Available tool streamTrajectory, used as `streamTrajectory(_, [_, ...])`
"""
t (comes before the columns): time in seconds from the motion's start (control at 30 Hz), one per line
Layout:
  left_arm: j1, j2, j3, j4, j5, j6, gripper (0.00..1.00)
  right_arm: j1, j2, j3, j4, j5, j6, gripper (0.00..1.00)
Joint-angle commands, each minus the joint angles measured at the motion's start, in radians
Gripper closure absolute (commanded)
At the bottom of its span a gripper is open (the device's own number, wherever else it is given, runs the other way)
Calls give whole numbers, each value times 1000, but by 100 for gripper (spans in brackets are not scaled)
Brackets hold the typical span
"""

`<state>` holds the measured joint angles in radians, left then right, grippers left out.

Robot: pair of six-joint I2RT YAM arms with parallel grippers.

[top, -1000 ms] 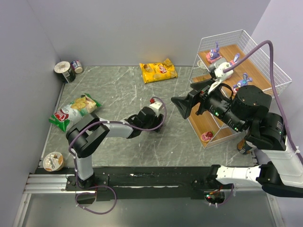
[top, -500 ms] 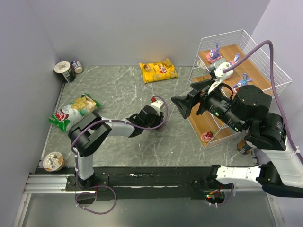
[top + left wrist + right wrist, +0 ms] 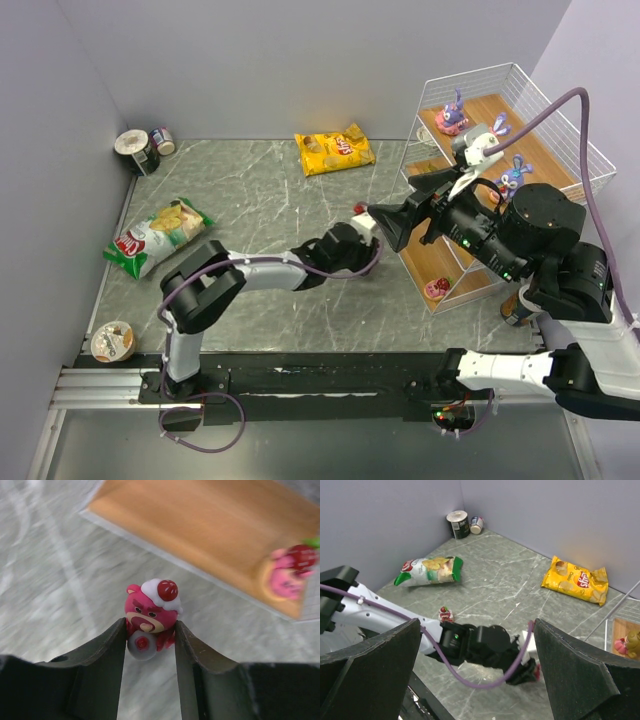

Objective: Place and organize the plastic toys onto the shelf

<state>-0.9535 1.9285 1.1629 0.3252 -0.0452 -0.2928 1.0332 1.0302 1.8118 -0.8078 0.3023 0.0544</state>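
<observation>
- Bear toy (image 3: 150,611), pink with a cherry cap, sat pinched between the narrowed fingers of the left gripper (image 3: 149,627), over the marble table (image 3: 45,580).
- We saw it near the shelf (image 3: 200,520), short of the lowest board, where another pink toy (image 3: 290,572) lay.
- Right gripper (image 3: 476,622) hung above the left arm, spread wide and holding nothing.
- We saw a purple bunny (image 3: 452,112) standing on the top board.

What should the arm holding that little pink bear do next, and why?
Probably ease it forward over the shelf's lowest board before letting go. The left gripper is shut on the pink bear, which sits short of the board's edge, over the table. Bare wood shows beside the pink cake toy.
</observation>
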Motion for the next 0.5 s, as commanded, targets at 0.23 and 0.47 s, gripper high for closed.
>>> streamTrajectory(0.23, [-136, 208, 302, 18, 12, 89, 80, -2, -35, -28, 50, -5, -4, 0])
streamTrajectory(0.47, [-146, 300, 443, -8, 2, 149, 80, -2, -35, -37, 41, -11, -14, 0])
